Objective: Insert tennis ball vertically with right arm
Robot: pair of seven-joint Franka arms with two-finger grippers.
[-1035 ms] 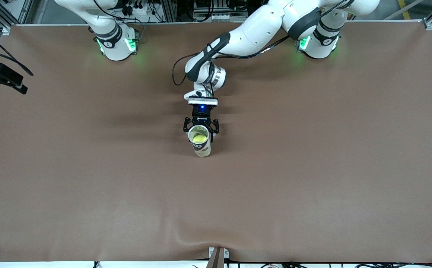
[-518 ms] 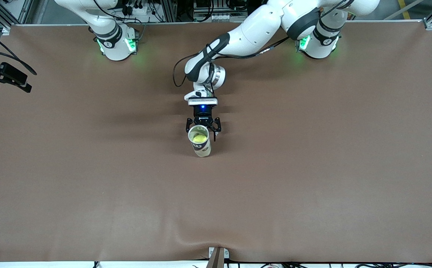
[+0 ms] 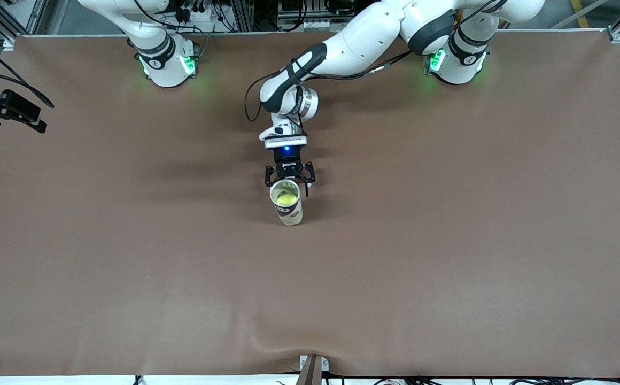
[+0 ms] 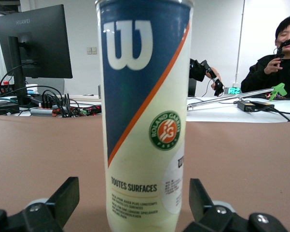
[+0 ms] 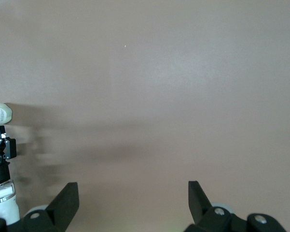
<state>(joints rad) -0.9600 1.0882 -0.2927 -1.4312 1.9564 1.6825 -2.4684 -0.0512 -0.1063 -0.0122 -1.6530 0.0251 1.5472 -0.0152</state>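
Observation:
A tall tennis-ball can (image 3: 289, 209) with a blue and cream label stands upright mid-table, top open. A yellow-green tennis ball (image 3: 285, 199) lies inside it. My left gripper (image 3: 288, 180) is low at the can, on its side toward the robots' bases. It is open, with a gap between each finger and the can (image 4: 145, 121). In the left wrist view the black fingers (image 4: 66, 193) flank the can's lower part without touching. My right gripper (image 5: 133, 193) is open over bare tablecloth with nothing between its fingers. The can (image 5: 0, 114) shows small at that view's edge.
A brown cloth (image 3: 449, 240) covers the whole table. A black hand with cables (image 3: 8, 109) hangs over the table's edge at the right arm's end. A small bracket (image 3: 312, 366) sits at the table edge nearest the front camera.
My left gripper has drawn back a little from the can toward the robots' bases, still open. The can has stayed upright. The black hand at the right arm's end shifted slightly.

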